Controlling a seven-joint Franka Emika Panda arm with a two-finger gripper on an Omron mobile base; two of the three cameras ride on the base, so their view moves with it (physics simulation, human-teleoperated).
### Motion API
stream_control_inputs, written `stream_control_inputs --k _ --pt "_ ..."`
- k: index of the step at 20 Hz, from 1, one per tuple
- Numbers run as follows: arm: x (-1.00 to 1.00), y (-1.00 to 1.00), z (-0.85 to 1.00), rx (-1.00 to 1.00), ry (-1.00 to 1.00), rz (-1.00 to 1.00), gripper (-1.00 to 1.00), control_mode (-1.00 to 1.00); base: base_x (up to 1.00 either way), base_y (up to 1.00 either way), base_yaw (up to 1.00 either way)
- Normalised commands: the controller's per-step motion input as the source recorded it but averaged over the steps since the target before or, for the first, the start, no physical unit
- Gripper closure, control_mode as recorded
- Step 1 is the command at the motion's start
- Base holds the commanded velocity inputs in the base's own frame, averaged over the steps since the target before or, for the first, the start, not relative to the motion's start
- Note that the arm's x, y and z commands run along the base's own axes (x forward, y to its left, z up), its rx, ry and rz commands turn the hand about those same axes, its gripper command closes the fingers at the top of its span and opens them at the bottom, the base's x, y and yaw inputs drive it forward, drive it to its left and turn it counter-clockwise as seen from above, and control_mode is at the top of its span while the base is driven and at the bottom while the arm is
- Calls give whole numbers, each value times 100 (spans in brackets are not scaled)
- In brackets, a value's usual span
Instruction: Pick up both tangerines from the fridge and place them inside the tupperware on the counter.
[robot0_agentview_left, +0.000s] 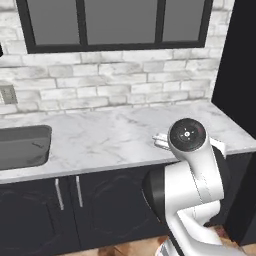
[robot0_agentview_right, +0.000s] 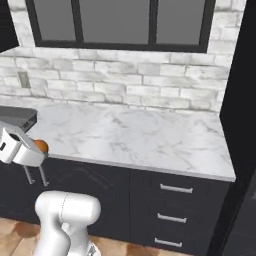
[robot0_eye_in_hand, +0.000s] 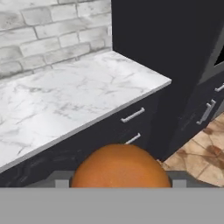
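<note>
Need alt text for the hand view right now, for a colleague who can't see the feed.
An orange tangerine sits close at the bottom centre, held in the gripper. Beyond it, a white marble counter runs before a pale brick wall, over dark drawers with silver handles; a tall dark unit rises on the right.

One tangerine (robot0_eye_in_hand: 120, 166), round, bright orange, is sitting up off the counter (robot0_agentview_right: 135, 135), apparently just in front of its edge. White grey-veined marble counter is lying bare above dark cabinet fronts.
</note>
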Motion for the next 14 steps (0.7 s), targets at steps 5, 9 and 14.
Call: stream_control_inputs --k 5,9,14 --pt "0 0 0 0 0 0 100 100 39 100 -4" --pt "0 0 0 0 0 0 100 100 22 100 0" --pt "0 0 0 0 0 0 100 100 31 100 0"
